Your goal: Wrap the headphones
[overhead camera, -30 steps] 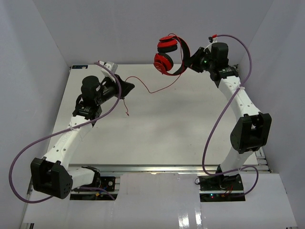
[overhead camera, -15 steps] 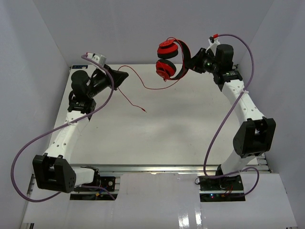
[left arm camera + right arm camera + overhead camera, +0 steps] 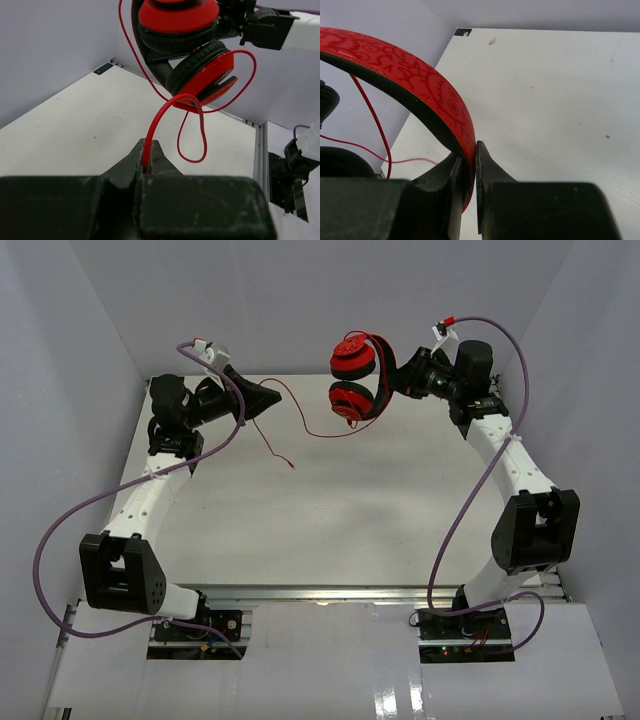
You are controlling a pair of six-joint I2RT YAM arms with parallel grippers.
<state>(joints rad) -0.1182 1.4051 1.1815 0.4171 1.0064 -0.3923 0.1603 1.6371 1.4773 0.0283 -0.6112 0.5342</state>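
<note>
The red headphones (image 3: 354, 375) hang in the air at the back of the table, cups stacked one above the other. My right gripper (image 3: 400, 373) is shut on their red band (image 3: 427, 87), with the black inner band against the left finger. My left gripper (image 3: 275, 397) is shut on the thin red cord (image 3: 155, 125), which rises from the jaws and loops past the lower cup (image 3: 205, 75). In the top view the cord (image 3: 310, 425) sags from the left gripper to the cups, and its free end (image 3: 290, 466) dangles over the table.
White table (image 3: 340, 510) inside grey walls. Purple arm cables (image 3: 60, 540) loop at the left and at the right side (image 3: 455, 510). A metal rail (image 3: 330, 592) runs along the near edge.
My left gripper has risen with the cord. My right gripper has tipped the headphones a little lower in the top view. The cord's free end has shifted right, then slightly back left.
</note>
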